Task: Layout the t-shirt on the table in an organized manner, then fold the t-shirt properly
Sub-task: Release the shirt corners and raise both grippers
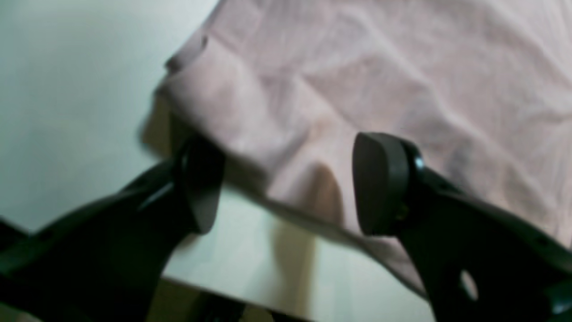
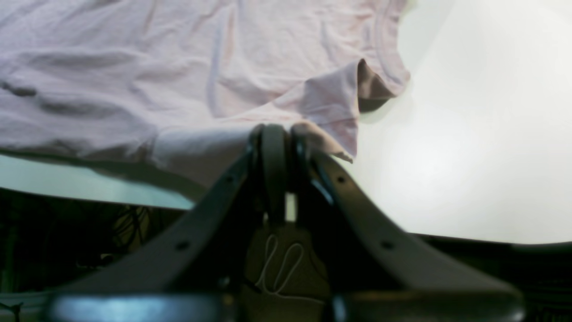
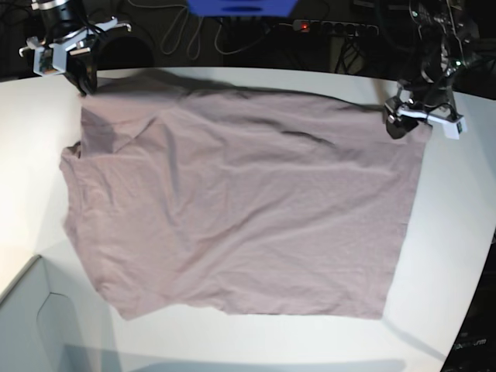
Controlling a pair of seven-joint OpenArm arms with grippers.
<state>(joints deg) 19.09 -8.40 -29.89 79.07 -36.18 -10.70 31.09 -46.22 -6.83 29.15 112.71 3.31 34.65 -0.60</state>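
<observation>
- tabletop (image 3: 457, 232): white, curved edge; bare strips show at 9, 6 and 3 o'clock around the cloth in the base view.
- t-shirt (image 3: 240, 209): dusty pink, spread mostly flat over the centre of the tabletop and covering most of it; creased all over, with one corner at 10 o'clock and another at 2 o'clock, each at an arm.
- pale grey box (image 3: 31, 325): corner only, at 7 o'clock in the base view; whether anything is inside cannot be told.
- dark cables and a power strip (image 3: 333, 27) beyond the tabletop's far edge at 12 o'clock; only the base view shows them clearly.
- right end effector (image 2: 280, 134): jaws pressed together, pinching the t-shirt's edge near a folded-over sleeve (image 2: 357, 89). The right wrist view shows the pinch; in the base view the same end effector (image 3: 81, 77) is a dark shape at the 10 o'clock corner and the grip cannot be read.
- left end effector (image 1: 286, 183): jaws wide apart, holding nothing; the hem runs between the two pads (image 1: 380, 183) in the blurred left wrist view, and contact with the cloth cannot be told. In the base view it (image 3: 403, 124) sits at the 2 o'clock corner.
</observation>
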